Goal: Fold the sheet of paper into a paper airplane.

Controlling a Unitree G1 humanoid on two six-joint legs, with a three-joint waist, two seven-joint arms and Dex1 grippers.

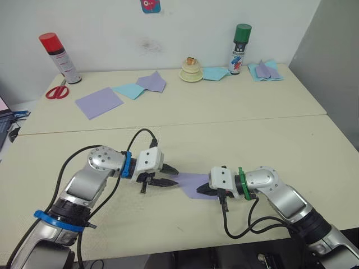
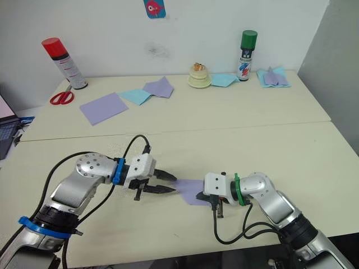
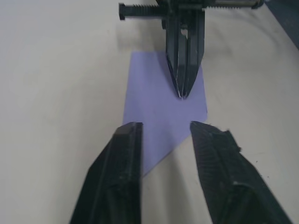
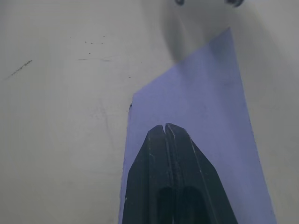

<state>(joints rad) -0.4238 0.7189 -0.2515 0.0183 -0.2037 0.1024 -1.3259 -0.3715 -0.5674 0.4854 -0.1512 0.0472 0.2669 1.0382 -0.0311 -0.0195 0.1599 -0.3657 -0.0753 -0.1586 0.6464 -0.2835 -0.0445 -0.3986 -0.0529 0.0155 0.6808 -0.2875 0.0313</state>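
Flat between both grippers — sheet of paper (image 1: 193, 184) — right gripper (image 4: 167, 127) pressing.

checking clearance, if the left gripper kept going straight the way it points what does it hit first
Most likely the sheet of paper lying just ahead of the open left gripper, then the right gripper, whose shut tips press on that sheet. Its height above the table is unclear.

Lavender sheet of paper (image 1: 193, 183)
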